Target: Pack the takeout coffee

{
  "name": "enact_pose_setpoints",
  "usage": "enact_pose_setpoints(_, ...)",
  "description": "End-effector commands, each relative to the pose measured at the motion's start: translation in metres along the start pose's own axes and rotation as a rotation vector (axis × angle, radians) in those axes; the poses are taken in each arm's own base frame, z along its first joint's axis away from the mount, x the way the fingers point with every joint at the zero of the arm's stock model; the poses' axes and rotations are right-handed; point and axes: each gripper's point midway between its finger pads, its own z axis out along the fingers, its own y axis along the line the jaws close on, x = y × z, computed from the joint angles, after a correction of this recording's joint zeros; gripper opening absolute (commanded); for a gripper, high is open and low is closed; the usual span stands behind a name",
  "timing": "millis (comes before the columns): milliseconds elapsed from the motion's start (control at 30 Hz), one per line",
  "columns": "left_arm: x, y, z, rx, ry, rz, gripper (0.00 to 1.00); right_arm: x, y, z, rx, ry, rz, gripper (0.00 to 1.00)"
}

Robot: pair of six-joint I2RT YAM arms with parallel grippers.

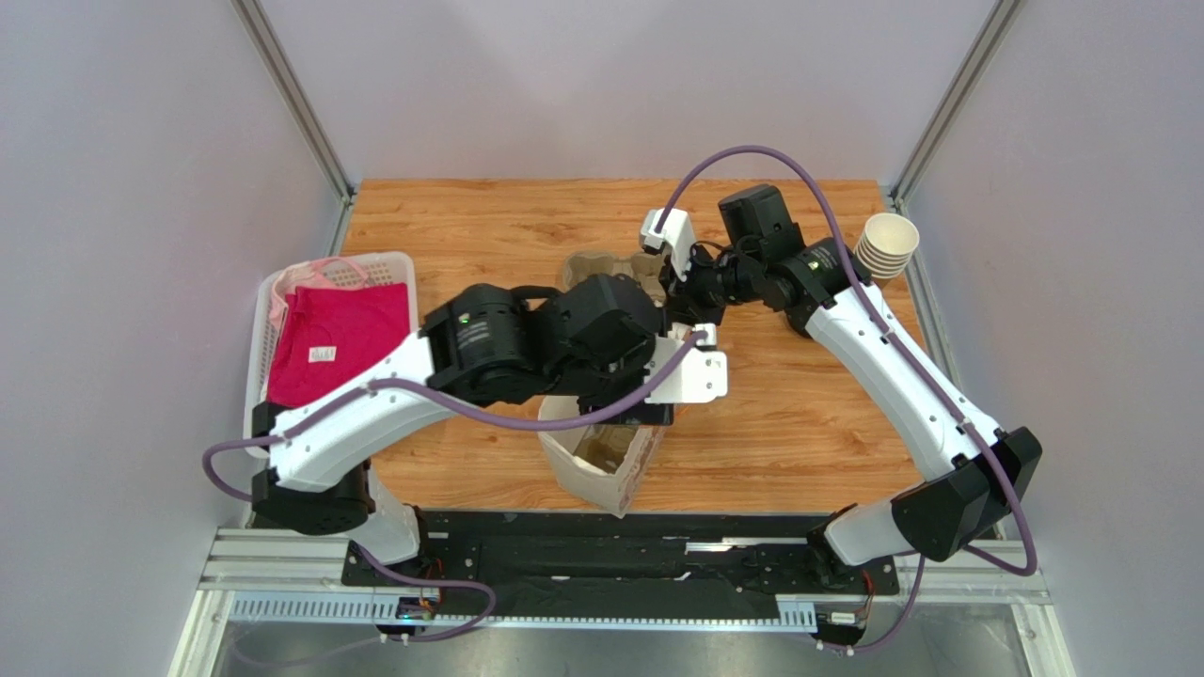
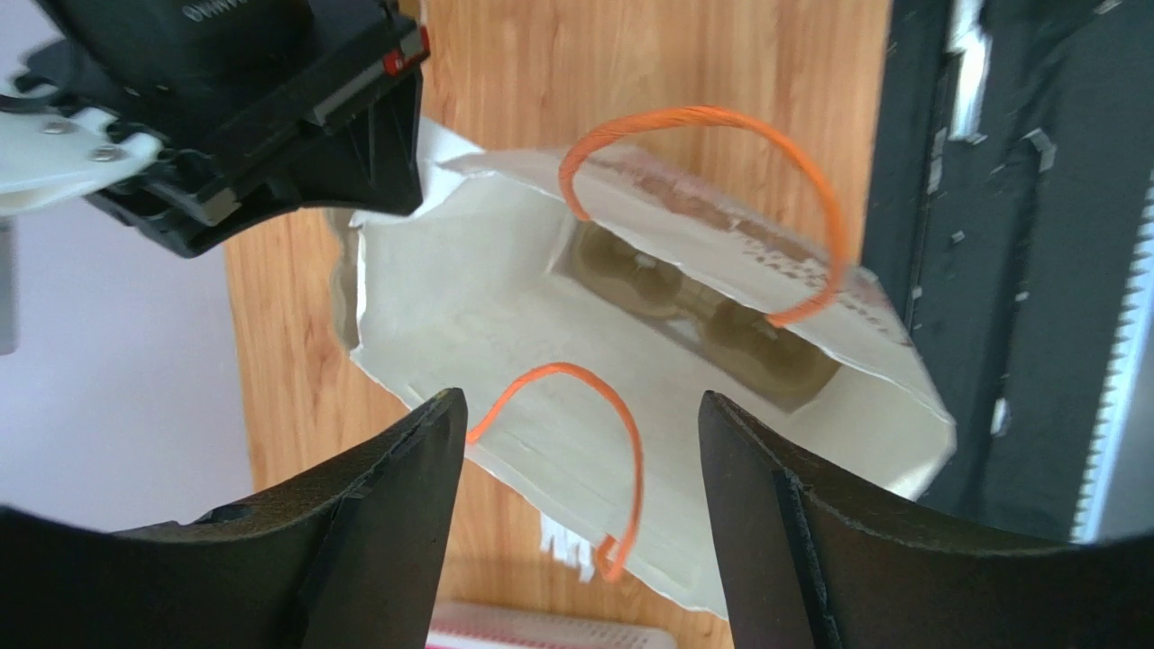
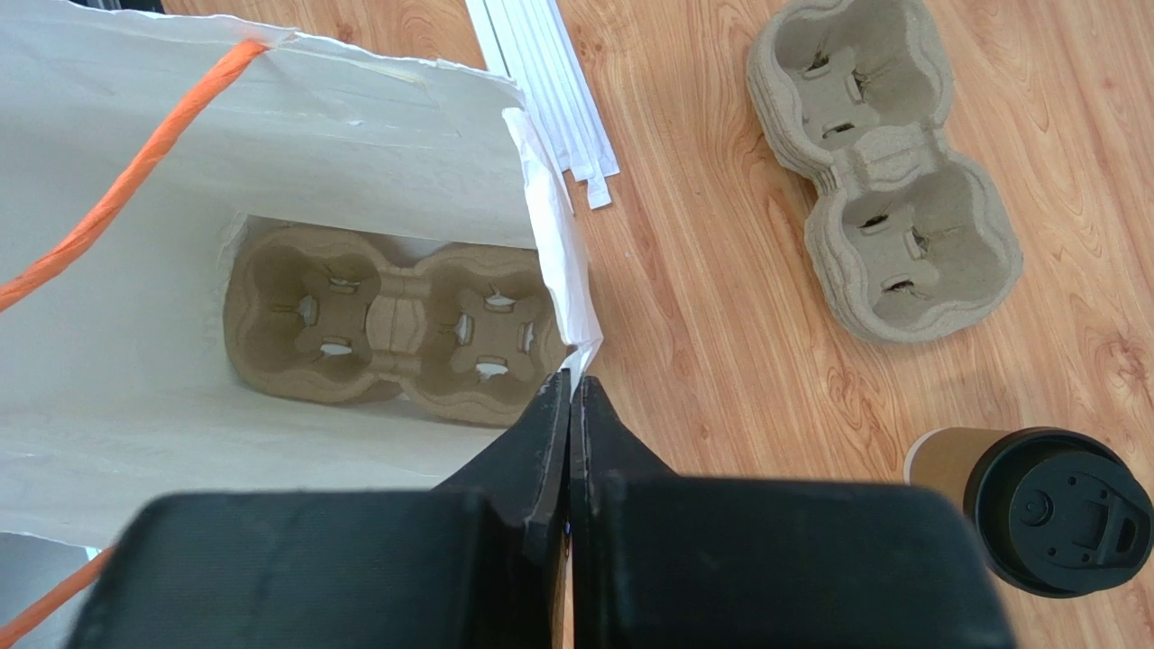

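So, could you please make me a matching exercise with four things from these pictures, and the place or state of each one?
Things:
1. takeout coffee
2. two-cup carrier
3. left claw
4. right claw

Places or states:
A. shut on the rim of the white bag
B. lying at the bottom of the bag
C. open, above the bag's mouth
D. upright on the wooden table, lid on, outside the bag

Pairs: 1-D, 2-B, 3-C, 4-A
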Motion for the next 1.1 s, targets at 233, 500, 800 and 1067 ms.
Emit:
enact_pose_setpoints(233,0.07,0.0,0.006,-0.028,0.325,0.103,0.5,-0.008,-0.003,-0.003,0.011,-0.037,-0.036,0.0)
enact_pose_setpoints(500,0.077,0.041,-0.025,-0.147,0.212,-0.185,0.0,-0.008,-0.004,-0.002,0.011,-0.038,-0.038,0.0)
enact_pose_setpoints(800,0.112,0.062,-0.022,-0.002,0.063,-0.717,0.0,-0.005,-0.003,0.001,0.003,-0.039,-0.041,0.0)
enact_pose_setpoints(1067,0.142,0.053,0.005,0.215,-0.032,-1.135,0.0,-0.007,-0.004,0.003,0.007,-0.051,-0.049,0.0)
